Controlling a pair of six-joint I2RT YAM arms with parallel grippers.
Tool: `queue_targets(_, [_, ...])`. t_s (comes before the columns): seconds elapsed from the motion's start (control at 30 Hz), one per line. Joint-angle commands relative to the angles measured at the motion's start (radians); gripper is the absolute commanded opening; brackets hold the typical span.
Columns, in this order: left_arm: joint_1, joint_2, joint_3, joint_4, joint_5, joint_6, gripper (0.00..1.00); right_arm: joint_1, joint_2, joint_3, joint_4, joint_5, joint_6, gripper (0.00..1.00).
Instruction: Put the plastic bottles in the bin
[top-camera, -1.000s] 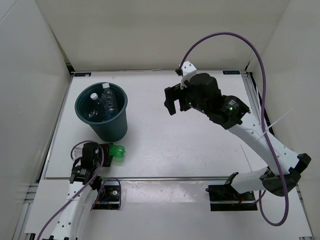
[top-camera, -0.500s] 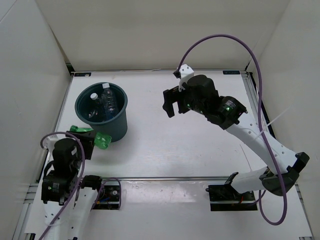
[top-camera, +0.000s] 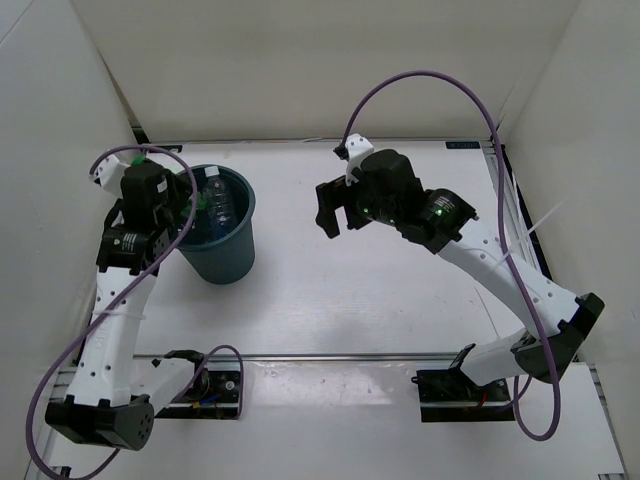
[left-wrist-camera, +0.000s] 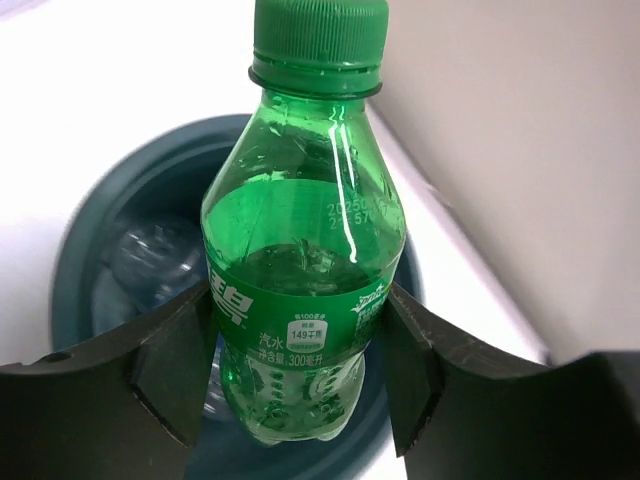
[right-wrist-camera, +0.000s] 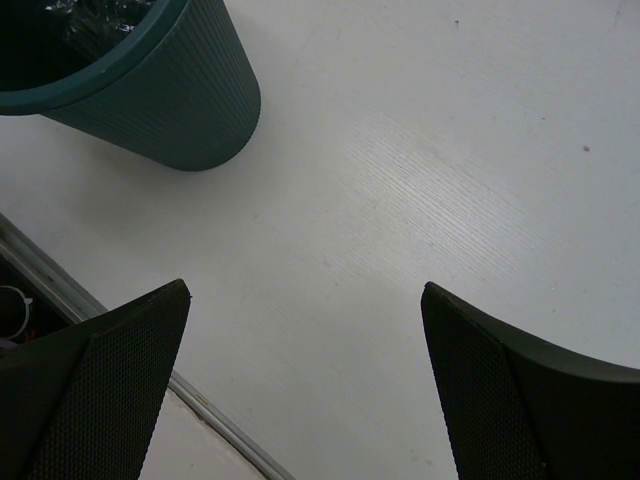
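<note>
The dark teal bin (top-camera: 225, 260) stands at the left of the table. Clear bottles (top-camera: 218, 203) lie inside it; one shows blurred in the left wrist view (left-wrist-camera: 150, 265). My left gripper (top-camera: 190, 205) is shut on the green bottle (left-wrist-camera: 305, 230), holding it over the bin's left rim (left-wrist-camera: 90, 220); only a green glimpse shows from above (top-camera: 201, 203). My right gripper (top-camera: 333, 213) is open and empty, above the table's middle, to the right of the bin (right-wrist-camera: 160, 90).
White walls close in the table on the left, back and right. A metal rail (top-camera: 330, 355) runs along the near edge, with the arm bases (top-camera: 450, 385) in front of it. The left wall is close behind the left arm.
My left arm has lifted the green bottle from the table in front of the bin up and back, over the bin's rim. My right gripper has drifted slightly left.
</note>
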Motion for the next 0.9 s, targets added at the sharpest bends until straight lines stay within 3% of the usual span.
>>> queue_targets(0.0, [-0.027,-0.008,0.014,0.019,-0.11,0.083,0.73,-0.002,-0.009,0.035,0.055,0.013,-0.02,1.0])
queue_targets(0.03, [-0.027,-0.017,0.013,0.019,-0.11,0.083,0.83,-0.002,-0.009,0.035,0.055,0.013,-0.02,1.0])
queue_targets(0.13, [-0.047,-0.045,0.004,0.019,-0.121,0.094,0.99,-0.002,-0.009,0.035,0.055,0.047,-0.02,1.0])
queue_targets(0.33, [-0.079,-0.078,0.085,-0.042,-0.11,0.155,0.99,-0.079,0.026,0.095,0.006,0.013,0.073,1.0])
queue_targets(0.43, [-0.079,-0.129,0.076,-0.125,-0.176,0.164,0.99,-0.157,0.055,0.13,-0.049,-0.034,0.167,1.0])
queue_targets(0.63, [-0.079,-0.281,-0.118,-0.32,-0.234,0.024,0.99,-0.289,0.088,0.178,-0.135,-0.175,0.232,1.0])
queue_targets(0.87, [-0.079,-0.336,-0.21,-0.406,-0.304,-0.014,0.99,-0.303,0.091,0.181,-0.178,-0.162,0.241,1.0])
